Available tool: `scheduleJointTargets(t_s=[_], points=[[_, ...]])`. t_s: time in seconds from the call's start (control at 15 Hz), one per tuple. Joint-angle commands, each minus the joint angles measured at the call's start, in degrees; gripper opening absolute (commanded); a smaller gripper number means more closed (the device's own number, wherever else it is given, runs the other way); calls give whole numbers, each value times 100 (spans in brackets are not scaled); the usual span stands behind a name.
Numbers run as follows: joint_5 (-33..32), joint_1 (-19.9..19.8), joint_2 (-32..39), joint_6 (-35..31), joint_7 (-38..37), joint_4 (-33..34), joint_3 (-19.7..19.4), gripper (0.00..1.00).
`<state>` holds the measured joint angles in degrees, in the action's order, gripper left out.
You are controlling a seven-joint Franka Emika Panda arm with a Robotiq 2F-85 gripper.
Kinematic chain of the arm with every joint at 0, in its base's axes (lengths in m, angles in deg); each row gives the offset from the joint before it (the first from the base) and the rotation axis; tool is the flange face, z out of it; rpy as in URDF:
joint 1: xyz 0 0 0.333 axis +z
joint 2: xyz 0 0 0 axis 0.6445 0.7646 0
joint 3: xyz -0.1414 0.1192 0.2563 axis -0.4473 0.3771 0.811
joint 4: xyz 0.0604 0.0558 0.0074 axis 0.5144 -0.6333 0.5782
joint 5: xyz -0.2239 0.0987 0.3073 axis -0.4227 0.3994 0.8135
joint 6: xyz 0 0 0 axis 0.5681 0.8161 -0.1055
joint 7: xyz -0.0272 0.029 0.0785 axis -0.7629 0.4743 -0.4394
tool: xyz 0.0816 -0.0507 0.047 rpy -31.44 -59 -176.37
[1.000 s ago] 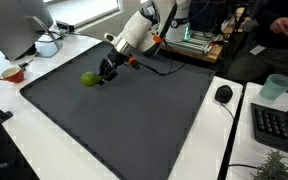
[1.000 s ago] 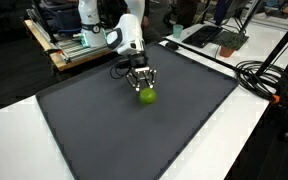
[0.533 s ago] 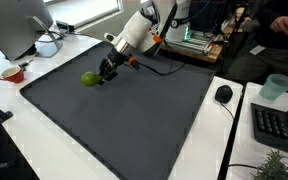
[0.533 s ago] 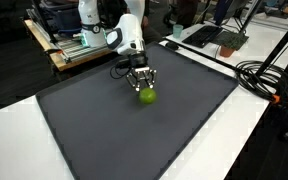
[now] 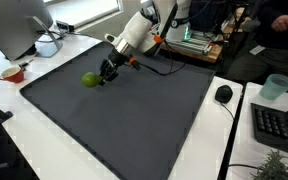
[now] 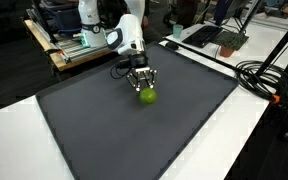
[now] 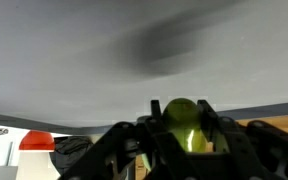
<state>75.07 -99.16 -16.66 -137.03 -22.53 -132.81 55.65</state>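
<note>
A small green round fruit [image 5: 89, 79] is held above the dark grey mat [image 5: 134, 120], towards its far side. It also shows in an exterior view [image 6: 146, 96]. My gripper [image 5: 101, 75] reaches down to it at a slant, and from the opposite side [image 6: 143, 87] its fingers straddle the fruit's top. In the wrist view the fruit [image 7: 181, 120] fills the gap between the two black fingers of the gripper [image 7: 180, 128], which press on both its sides. The gripper is shut on the fruit, which is above the mat.
A red mug [image 5: 11, 73] and a monitor [image 5: 14, 25] stand on the white table beside the mat. A mouse [image 5: 223, 94], keyboard [image 5: 281, 125] and cup [image 5: 275, 87] lie at the opposite side. Cables [image 6: 269, 75] run along one mat edge.
</note>
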Motion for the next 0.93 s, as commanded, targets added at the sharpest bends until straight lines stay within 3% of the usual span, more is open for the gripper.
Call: scheduleJointTargets(t_s=[0.0, 0.47, 0.53, 0.87], points=[[-47, -50, 118, 79, 135, -49, 83, 16], [-263, -252, 151, 296, 156, 13, 295, 16], [-448, -77, 79, 336, -134, -18, 126, 16], [-832, -80, 93, 438, -295, -19, 91, 16]])
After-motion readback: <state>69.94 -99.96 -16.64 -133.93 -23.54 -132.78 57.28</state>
